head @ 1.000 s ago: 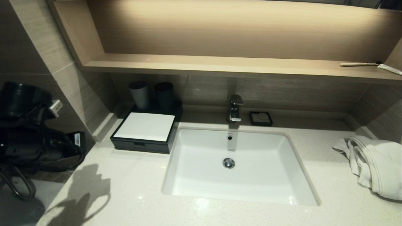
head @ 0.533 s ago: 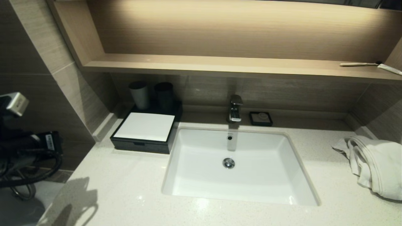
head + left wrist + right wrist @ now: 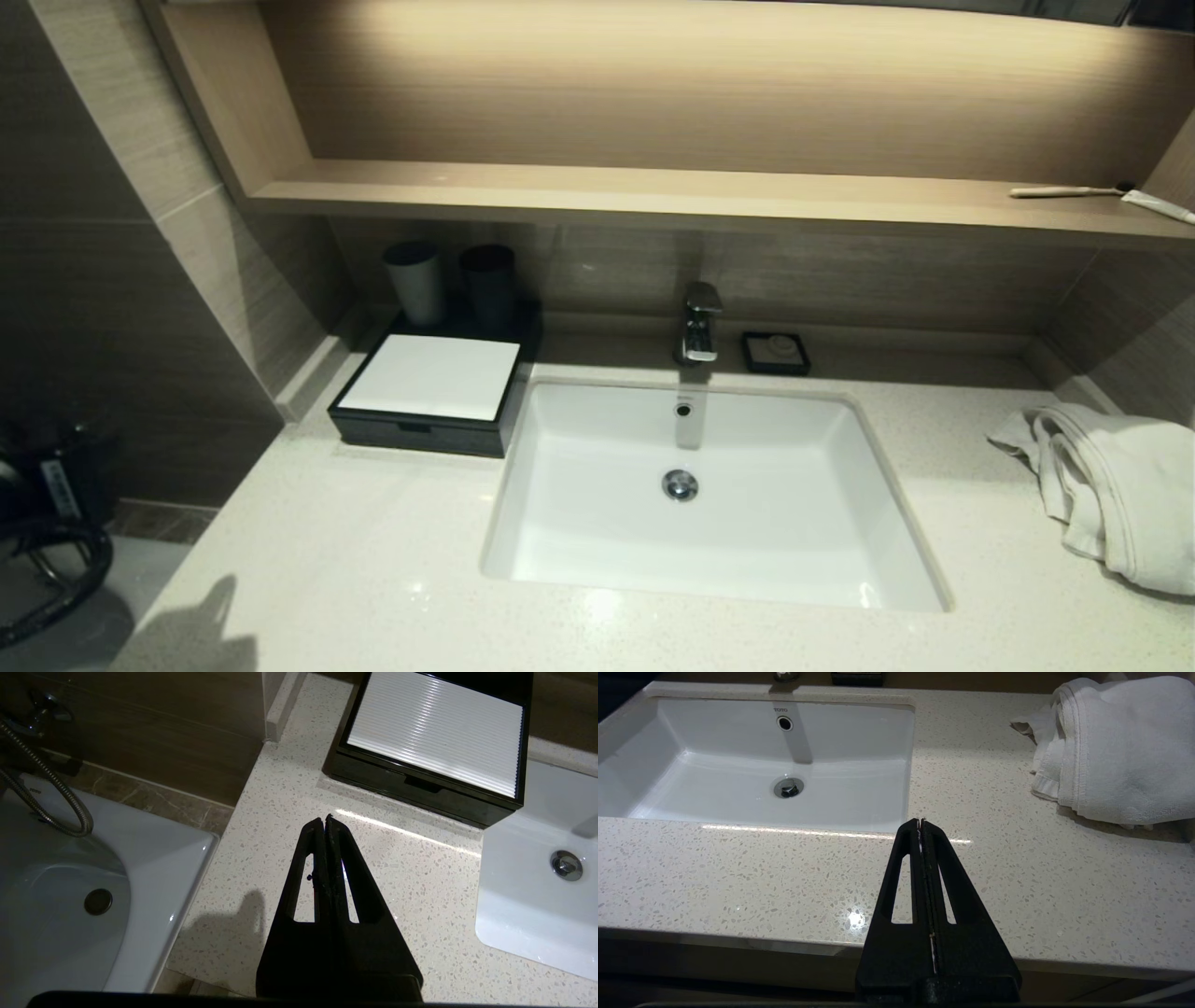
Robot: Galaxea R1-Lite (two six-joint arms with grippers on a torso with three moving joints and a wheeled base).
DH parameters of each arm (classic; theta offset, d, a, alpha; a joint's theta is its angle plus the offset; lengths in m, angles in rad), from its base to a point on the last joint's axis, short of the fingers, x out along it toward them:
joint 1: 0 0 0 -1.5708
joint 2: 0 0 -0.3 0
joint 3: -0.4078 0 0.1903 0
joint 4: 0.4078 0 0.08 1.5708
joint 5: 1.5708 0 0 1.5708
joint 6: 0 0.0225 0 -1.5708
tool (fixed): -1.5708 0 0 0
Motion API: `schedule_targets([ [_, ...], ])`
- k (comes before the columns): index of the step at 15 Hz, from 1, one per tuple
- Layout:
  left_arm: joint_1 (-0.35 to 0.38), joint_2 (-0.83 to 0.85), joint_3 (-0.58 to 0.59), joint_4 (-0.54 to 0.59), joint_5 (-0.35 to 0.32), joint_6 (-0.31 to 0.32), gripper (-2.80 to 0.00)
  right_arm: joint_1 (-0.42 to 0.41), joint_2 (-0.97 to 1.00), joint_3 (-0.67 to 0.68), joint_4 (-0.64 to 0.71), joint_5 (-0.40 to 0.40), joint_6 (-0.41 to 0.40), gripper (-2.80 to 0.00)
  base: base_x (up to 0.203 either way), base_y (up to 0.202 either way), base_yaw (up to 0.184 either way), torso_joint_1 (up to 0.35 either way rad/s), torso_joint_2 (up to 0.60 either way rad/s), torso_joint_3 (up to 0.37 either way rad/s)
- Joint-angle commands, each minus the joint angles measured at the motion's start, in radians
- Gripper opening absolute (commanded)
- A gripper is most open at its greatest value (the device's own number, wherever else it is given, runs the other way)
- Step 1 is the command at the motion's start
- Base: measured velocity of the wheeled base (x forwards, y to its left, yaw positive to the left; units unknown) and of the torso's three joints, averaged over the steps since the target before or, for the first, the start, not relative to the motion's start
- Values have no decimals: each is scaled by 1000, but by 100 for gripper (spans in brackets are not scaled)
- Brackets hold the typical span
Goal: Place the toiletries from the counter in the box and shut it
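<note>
A black box (image 3: 425, 397) with a white ribbed lid stands shut at the counter's back left, next to the sink; it also shows in the left wrist view (image 3: 434, 742). No loose toiletries show on the counter. My left gripper (image 3: 325, 820) is shut and empty, held above the counter's front left corner, short of the box. In the head view only part of the left arm (image 3: 47, 504) shows low at the left edge. My right gripper (image 3: 920, 822) is shut and empty above the counter's front edge, right of the sink.
A white sink (image 3: 700, 495) with a tap (image 3: 700, 322) fills the middle. Two dark cups (image 3: 453, 280) stand behind the box. A soap dish (image 3: 775, 353) sits by the tap. A white towel (image 3: 1111, 490) lies at the right. A toothbrush (image 3: 1069, 191) and a tube (image 3: 1158, 205) lie on the shelf.
My left arm has moved up and back out to the lower left edge of the head view, and its shadow on the counter has shrunk. Nothing else has moved.
</note>
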Motion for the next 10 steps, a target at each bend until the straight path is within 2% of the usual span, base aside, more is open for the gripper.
schedule_targets([
  [1, 1, -76, 37, -11, 1, 1, -280, 0, 0, 0, 0, 1, 0, -280, 0, 0, 0, 0, 0, 0],
  [5, 1, -159, 84, -15, 3, 6, -280, 0, 0, 0, 0, 1, 0, -280, 0, 0, 0, 0, 0, 0],
  [10, 1, -337, 147, -6, 34, 53, -280, 0, 0, 0, 0, 1, 0, -280, 0, 0, 0, 0, 0, 0],
])
